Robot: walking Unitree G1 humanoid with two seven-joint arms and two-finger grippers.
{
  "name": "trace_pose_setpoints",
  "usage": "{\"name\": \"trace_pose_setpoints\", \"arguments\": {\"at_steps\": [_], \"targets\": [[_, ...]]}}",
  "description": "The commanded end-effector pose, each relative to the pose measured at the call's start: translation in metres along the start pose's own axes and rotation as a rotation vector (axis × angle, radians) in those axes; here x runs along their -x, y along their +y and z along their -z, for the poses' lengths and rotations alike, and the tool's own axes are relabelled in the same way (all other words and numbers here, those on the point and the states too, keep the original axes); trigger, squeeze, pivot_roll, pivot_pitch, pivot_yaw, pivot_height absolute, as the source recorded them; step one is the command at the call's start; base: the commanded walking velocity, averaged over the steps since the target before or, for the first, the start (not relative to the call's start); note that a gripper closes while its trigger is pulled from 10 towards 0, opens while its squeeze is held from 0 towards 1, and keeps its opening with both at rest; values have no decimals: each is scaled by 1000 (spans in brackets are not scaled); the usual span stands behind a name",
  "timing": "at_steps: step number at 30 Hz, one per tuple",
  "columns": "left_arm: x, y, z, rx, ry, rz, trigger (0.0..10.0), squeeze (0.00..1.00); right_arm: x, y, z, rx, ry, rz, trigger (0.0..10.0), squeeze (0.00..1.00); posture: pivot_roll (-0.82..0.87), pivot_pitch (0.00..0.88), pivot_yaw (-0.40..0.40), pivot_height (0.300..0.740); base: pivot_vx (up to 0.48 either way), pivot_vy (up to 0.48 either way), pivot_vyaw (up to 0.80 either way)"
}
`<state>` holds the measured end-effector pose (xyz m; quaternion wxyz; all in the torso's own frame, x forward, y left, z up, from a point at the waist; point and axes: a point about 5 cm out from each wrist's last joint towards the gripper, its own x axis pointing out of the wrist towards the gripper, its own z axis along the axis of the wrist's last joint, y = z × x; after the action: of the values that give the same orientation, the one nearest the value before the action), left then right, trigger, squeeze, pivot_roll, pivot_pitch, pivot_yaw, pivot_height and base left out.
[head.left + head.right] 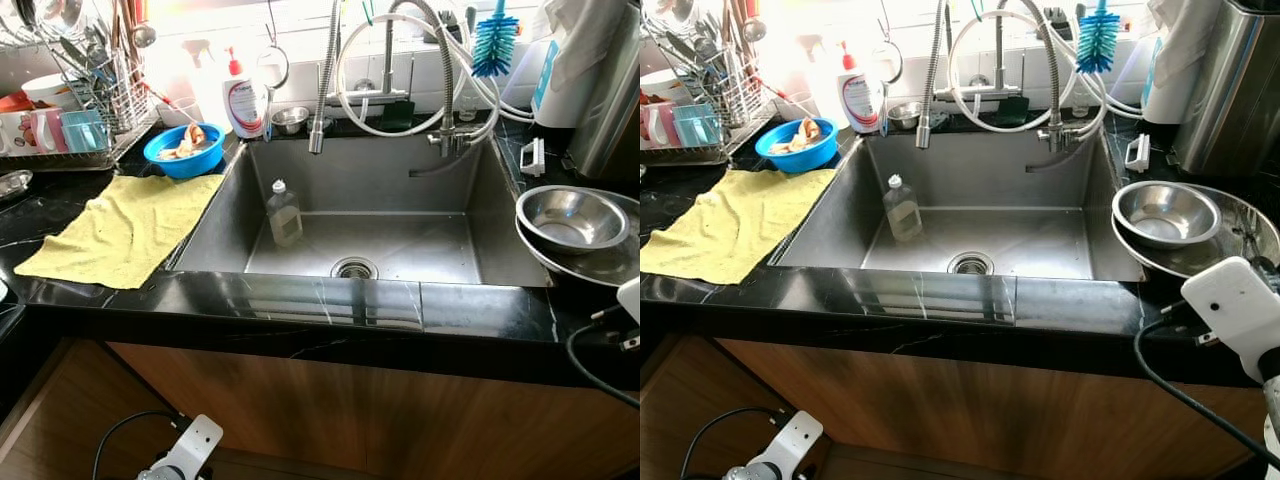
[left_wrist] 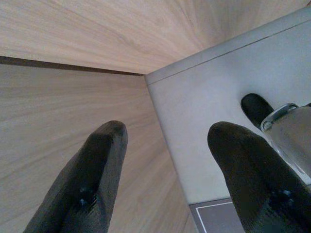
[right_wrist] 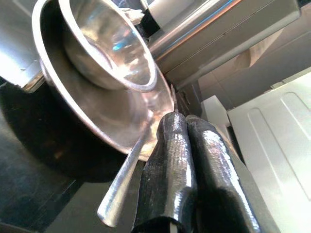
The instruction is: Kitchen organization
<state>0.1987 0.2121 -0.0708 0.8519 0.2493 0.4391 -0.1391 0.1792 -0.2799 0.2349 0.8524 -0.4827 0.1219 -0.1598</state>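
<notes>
Two steel bowls sit nested on the black counter right of the sink: a small bowl [image 1: 1165,213] inside a wide one [image 1: 1230,250]. My right gripper [image 3: 187,119] is at the wide bowl's near rim, its fingers pressed shut on a metal fork [image 3: 121,187] whose tines reach over the rim. The right wrist's white housing [image 1: 1235,300] hangs above the counter's front edge. My left gripper [image 2: 165,145] hangs low in front of the wooden cabinet, open with nothing between its fingers.
The steel sink [image 1: 400,180] holds a small clear bottle [image 1: 284,212]. To its left lie a yellow cloth [image 1: 125,225], a blue bowl with scraps [image 1: 185,148], a soap bottle [image 1: 243,100] and a loaded dish rack [image 1: 70,110]. A blue brush [image 1: 494,42] hangs above the taps.
</notes>
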Motion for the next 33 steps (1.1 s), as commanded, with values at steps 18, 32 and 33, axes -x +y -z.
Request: {"name": "trace_pose_setpoints", "arguments": {"at_steps": [18, 32, 33], "targets": [[1, 4, 2, -16, 13, -7, 10000, 0, -7, 19, -61, -485, -310, -59, 10000, 0, -193, 0, 118, 740, 0, 0, 0], [1, 1, 3, 0, 11, -10, 10000, 0, -44, 34, -151, -767, -578, -330, 10000, 0, -177, 0, 102, 740, 0, 0, 0], [1, 1, 4, 9, 12, -13, 10000, 0, -51, 38, -157, -775, -583, -359, 10000, 0, -171, 0, 99, 740, 0, 0, 0]]}}
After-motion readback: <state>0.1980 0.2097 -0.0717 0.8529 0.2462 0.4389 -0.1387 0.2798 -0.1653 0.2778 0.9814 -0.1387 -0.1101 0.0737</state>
